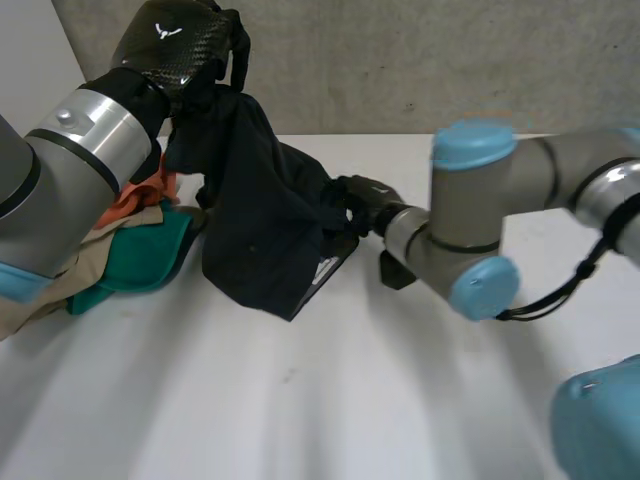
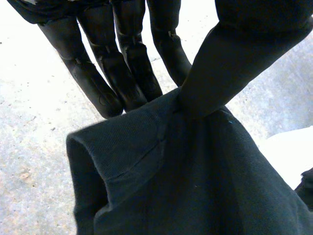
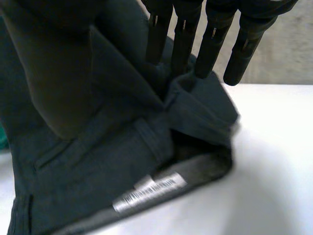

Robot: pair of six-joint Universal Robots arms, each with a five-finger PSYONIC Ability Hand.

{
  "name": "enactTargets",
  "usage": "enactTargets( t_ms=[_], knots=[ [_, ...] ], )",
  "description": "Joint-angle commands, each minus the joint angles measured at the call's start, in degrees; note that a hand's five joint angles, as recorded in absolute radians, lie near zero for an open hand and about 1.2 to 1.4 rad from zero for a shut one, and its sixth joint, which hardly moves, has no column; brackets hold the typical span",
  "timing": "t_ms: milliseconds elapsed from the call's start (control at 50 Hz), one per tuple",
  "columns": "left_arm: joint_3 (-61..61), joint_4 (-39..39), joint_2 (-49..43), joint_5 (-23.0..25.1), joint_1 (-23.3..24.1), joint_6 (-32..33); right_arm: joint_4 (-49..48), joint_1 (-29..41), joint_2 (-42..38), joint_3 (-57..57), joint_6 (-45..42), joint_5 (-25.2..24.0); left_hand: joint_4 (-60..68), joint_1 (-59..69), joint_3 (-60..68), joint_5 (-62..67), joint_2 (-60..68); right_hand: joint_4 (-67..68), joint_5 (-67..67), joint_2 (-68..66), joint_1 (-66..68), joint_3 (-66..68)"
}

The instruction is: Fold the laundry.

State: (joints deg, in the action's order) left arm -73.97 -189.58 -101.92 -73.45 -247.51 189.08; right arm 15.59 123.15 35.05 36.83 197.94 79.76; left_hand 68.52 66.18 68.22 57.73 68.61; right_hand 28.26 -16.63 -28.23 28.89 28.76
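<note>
A black garment (image 1: 260, 210) hangs from my left hand (image 1: 170, 45), which is raised over the table's far left. In the left wrist view the thumb pinches a hemmed edge of the garment (image 2: 195, 186) against straight fingers (image 2: 93, 83). The garment's lower end rests on the white table (image 1: 300, 400), with a white label (image 1: 325, 268) showing. My right hand (image 1: 362, 200) is at the garment's right side. In the right wrist view its fingers (image 3: 210, 44) are straight, tips touching a fold of the garment (image 3: 122, 161), and the thumb stands apart from them. The label (image 3: 149, 193) lies below.
A pile of other clothes lies at the table's left under my left arm: a green piece (image 1: 140, 255), an orange one (image 1: 140, 195) and a beige one (image 1: 60, 280). Behind the table stands a grey wall.
</note>
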Motion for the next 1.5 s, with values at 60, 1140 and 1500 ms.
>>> enactTargets(
  t_ms=[60, 1140, 1500],
  knots=[
    [-0.03, 2.72, 1.11, -1.26, 0.8, 0.15, -6.36, 5.61, -11.31, -12.39, 1.13, 4.88, 11.48, 13.82, 11.78, 12.27, 11.39, 5.61, -7.24, -5.64, 4.98, 5.11],
    [42.24, -10.72, -22.98, -7.33, 2.82, 11.4, -37.26, -6.26, 20.66, -1.41, -46.68, 9.54, 11.48, 13.82, 11.78, 12.27, 11.39, 51.74, -53.37, -51.77, 51.11, 51.24],
    [-1.76, -12.83, -11.81, -1.0, 2.82, 11.49, -15.51, -7.92, 27.26, 27.3, -49.67, 5.24, 11.48, 13.82, 11.78, 12.27, 11.39, 51.74, -53.37, -51.77, 51.11, 51.24]
  ],
)
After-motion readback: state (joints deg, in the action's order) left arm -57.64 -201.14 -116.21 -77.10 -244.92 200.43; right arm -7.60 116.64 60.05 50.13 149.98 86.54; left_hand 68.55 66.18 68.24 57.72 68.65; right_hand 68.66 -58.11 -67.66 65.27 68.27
